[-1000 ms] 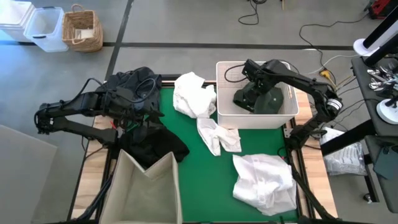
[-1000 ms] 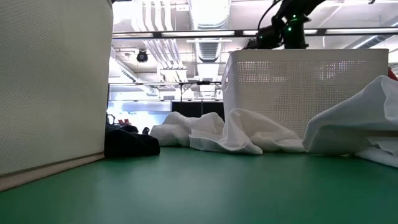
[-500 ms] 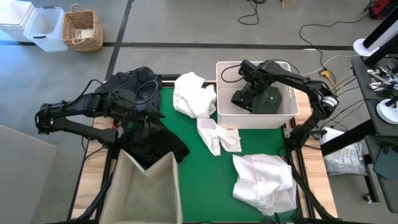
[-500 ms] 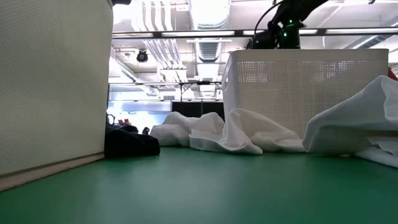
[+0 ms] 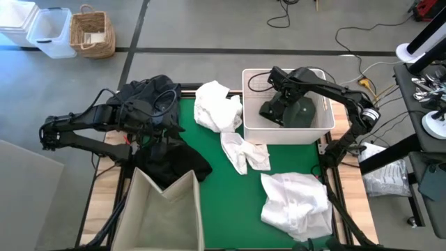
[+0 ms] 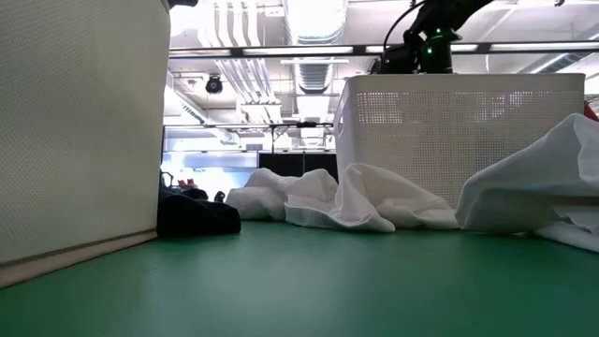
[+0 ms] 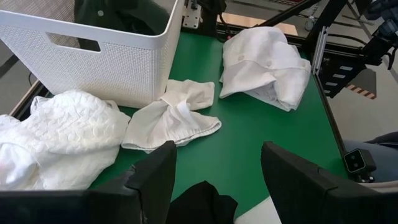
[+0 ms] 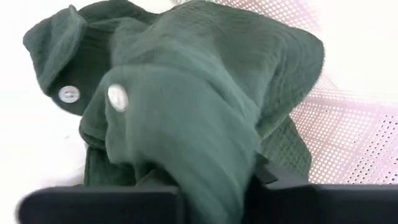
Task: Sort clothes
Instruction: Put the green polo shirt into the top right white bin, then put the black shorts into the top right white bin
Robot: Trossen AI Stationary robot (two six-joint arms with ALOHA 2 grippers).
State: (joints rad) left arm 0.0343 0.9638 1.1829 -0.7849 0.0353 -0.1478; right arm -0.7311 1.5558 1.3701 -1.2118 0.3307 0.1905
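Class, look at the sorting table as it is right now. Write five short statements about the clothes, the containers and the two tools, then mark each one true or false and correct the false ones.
1. The dark green garment lies inside the white plastic basket. True.
2. The right tool is over the beige fabric bin. False: it is down in the white basket, at the green garment.
3. Three white garments lie on the green mat: one beside the basket, one in the middle, one at the near right. True.
4. The left tool is open above black clothes. True.
5. The beige bin holds a white garment. False: no garment shows in it.
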